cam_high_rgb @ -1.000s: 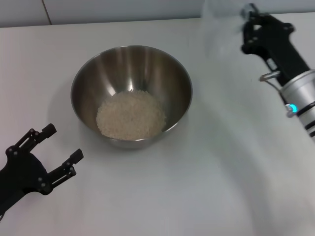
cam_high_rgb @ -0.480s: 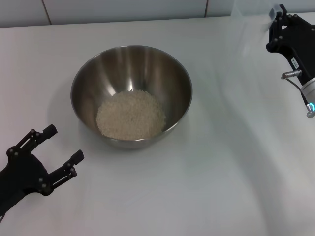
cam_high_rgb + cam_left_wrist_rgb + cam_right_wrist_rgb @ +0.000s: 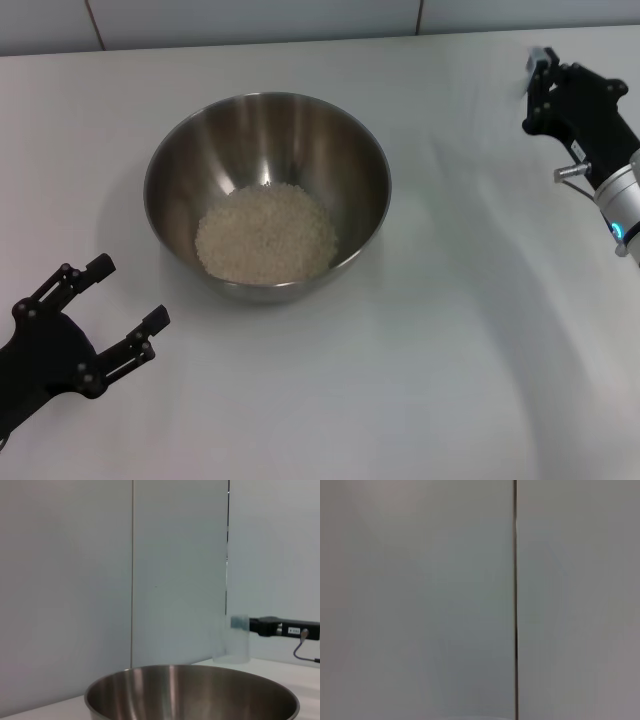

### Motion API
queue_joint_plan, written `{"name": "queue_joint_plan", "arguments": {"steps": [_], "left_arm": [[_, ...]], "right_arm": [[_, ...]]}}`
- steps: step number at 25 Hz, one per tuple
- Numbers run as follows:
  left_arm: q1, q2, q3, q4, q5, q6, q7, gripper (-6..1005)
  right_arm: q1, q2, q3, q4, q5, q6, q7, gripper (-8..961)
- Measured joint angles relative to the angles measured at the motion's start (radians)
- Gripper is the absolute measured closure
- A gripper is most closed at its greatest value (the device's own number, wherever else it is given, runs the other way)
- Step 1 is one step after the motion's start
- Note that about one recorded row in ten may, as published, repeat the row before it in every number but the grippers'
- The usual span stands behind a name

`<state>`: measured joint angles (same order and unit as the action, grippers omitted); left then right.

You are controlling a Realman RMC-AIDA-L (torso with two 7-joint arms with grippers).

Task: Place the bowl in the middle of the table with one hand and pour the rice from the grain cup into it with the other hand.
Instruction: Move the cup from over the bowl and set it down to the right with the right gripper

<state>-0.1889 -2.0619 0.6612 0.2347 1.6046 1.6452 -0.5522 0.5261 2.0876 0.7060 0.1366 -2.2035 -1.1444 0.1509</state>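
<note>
The steel bowl [image 3: 267, 150] stands mid-table with a heap of white rice [image 3: 265, 236] in its bottom; its rim [image 3: 190, 672] fills the foreground of the left wrist view. The clear grain cup [image 3: 231, 645] is upright and looks empty, far to the right of the bowl and low over the table [image 3: 420, 380]. My right gripper [image 3: 532, 80] is shut on its upper part, and its fingers [image 3: 265, 627] reach in from the side. In the head view the cup barely shows. My left gripper [image 3: 130, 291] rests open near the front left, apart from the bowl.
A pale panelled wall with dark vertical seams [image 3: 228, 555] rises behind the table's far edge; the right wrist view shows only this wall [image 3: 420, 580].
My right arm has swung the cup away from the bowl toward the right edge, then dropped a little. The bowl, rice and left gripper have not moved.
</note>
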Motion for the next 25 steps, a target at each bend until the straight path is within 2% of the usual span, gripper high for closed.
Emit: {"name": "queue_joint_plan", "arguments": {"steps": [8,25], "left_arm": [[-0.001,0.000,0.002,0.000,0.000,0.003,0.000,151],[0.004,0.000,-0.001,0.000,0.000,0.018,0.000,151]], "right_arm": [[0.002,0.000,-0.009,-0.004,-0.009,0.127,-0.001,918],[0.000,0.000,-0.010,0.005,-0.035,0.168,-0.001,918]]}}
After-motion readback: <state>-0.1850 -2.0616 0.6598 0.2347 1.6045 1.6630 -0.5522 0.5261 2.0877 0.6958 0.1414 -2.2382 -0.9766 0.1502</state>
